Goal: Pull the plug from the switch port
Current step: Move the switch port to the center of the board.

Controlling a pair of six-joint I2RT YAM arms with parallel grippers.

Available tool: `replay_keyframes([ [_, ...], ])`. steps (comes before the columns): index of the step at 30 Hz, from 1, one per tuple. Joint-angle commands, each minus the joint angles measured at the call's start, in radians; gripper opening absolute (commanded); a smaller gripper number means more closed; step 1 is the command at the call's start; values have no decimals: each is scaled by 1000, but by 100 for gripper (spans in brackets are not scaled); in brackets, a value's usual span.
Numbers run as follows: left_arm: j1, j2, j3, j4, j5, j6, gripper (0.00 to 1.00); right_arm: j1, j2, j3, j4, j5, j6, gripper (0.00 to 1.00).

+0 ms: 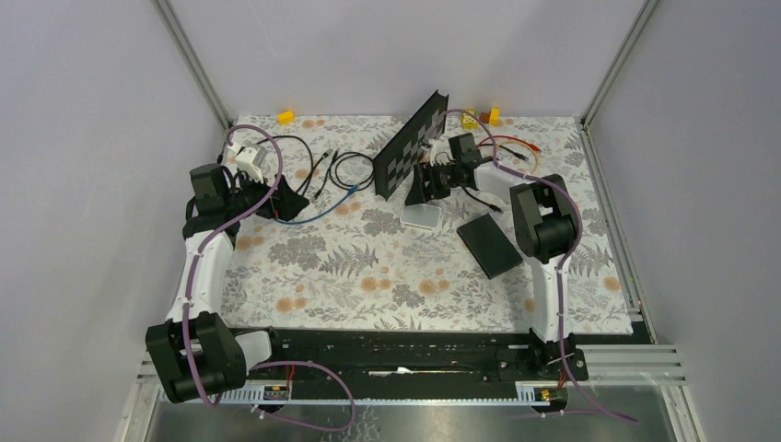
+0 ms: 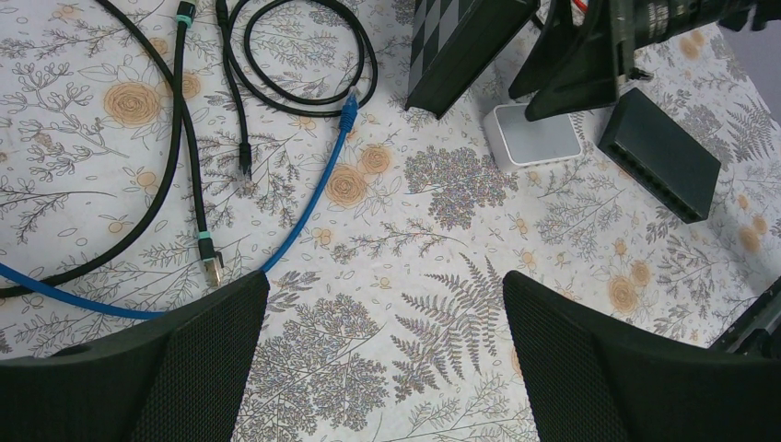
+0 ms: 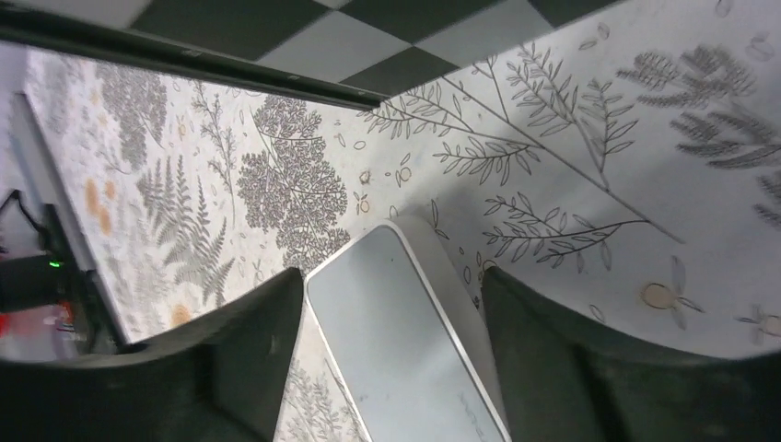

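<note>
The switch (image 1: 488, 245) is a flat black box lying on the flowered table right of centre. It also shows in the left wrist view (image 2: 658, 152), a plain dark box; I see no plug in it there. My right gripper (image 1: 425, 184) is open and low over a small pale grey pad (image 1: 422, 215), left of the switch. In the right wrist view its jaws (image 3: 391, 285) straddle the pad (image 3: 396, 350). My left gripper (image 1: 285, 198) is open and empty at the left, over loose cables (image 2: 387, 295).
A black checkered board (image 1: 410, 145) stands tilted behind the pad. Loose cables lie at the back left: a blue one (image 2: 313, 198), a black loop (image 2: 304, 55), and a teal-banded plug (image 2: 210, 260). Small yellow blocks (image 1: 286, 117) sit along the back edge.
</note>
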Motion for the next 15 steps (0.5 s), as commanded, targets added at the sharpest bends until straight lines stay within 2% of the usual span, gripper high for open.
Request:
replay_keyframes([
  [1,4,-29,12,23,3,20,99,3,-177,-15,-41,88,-106,87],
  [4,5,-32,14,23,4,23,99,-8,-270,-81,-42,144,-143,95],
  [15,5,-61,25,11,10,34,99,-14,-655,-365,-307,546,-354,100],
])
